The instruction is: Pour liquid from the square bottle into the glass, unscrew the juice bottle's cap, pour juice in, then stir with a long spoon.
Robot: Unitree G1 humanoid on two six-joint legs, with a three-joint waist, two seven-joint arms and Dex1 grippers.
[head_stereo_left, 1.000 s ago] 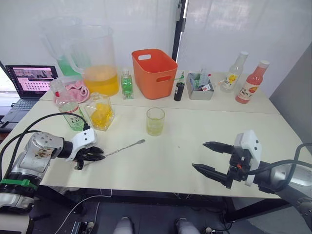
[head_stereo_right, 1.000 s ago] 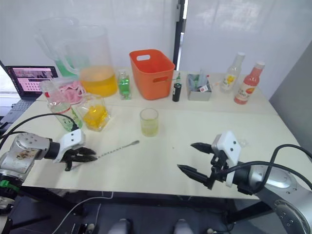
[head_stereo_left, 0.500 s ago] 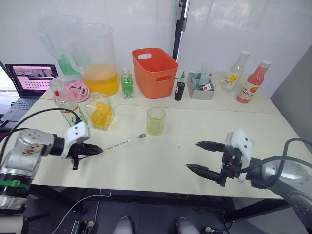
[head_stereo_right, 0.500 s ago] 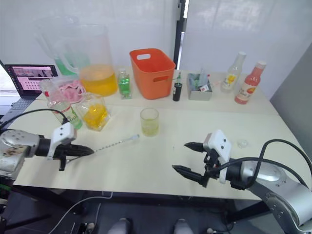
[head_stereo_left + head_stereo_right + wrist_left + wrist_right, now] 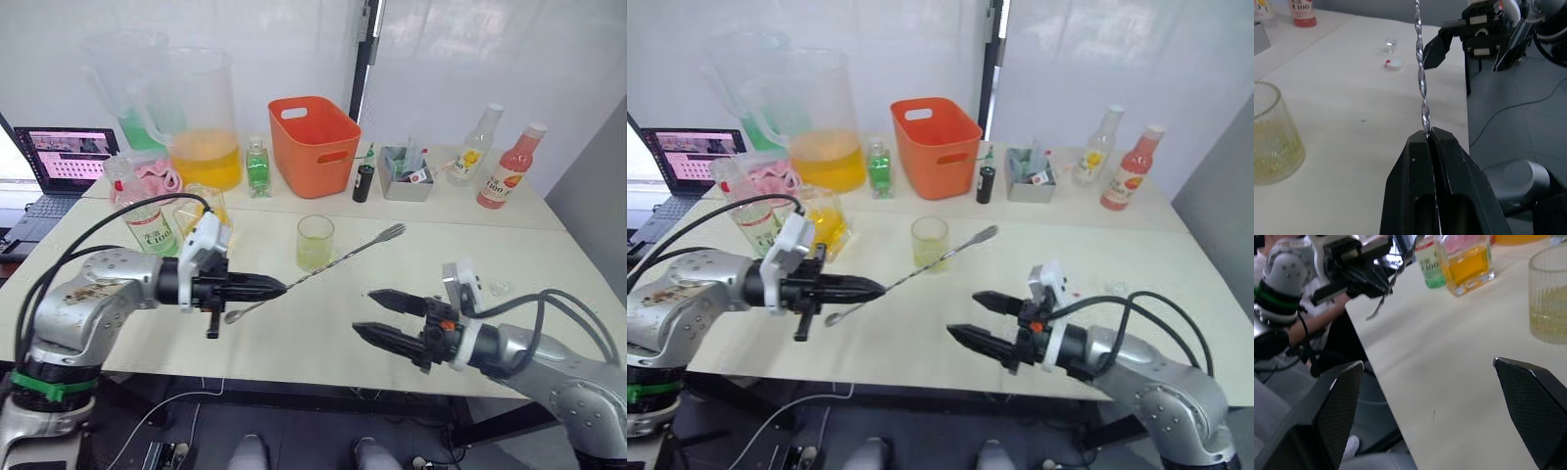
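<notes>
Stirring step in hand, by the look of things. Left tool [image 5: 277, 287] pinching the long spoon [image 5: 323, 267] partway along its twisted shaft, one end jutting down toward the near edge of the surface [image 5: 323, 338], the other raised over the middle. Right tool [image 5: 370, 314] spread wide and holding nothing, hovering above the near edge toward the right-hand corner.

The glass [image 5: 314, 242] standing mid-surface with pale yellow liquid low inside, just behind the raised shaft. Best done by swinging the shaft nearly upright first, bowl end downward, then lowering it straight through the rim without knocking the wall; gentle circles after that, since a sideways push could tip the tumbler. Keeping the pinch firm matters, the shaft being thin and twisted.

The square bottle [image 5: 203, 220] toward the left edge with yellow liquid, touching or nearly touching the juice bottle [image 5: 142, 217] beside it. Green-and-white label there reading something like "C100", not fully legible. The cap [image 5: 1395, 63] lying loose on the surface near the right edge.

At the far right corner, a pink-red bottle [image 5: 508, 166] with "C100" on its label, and a clear bottle [image 5: 475, 146] with a yellow label, writing too small to read.
</notes>
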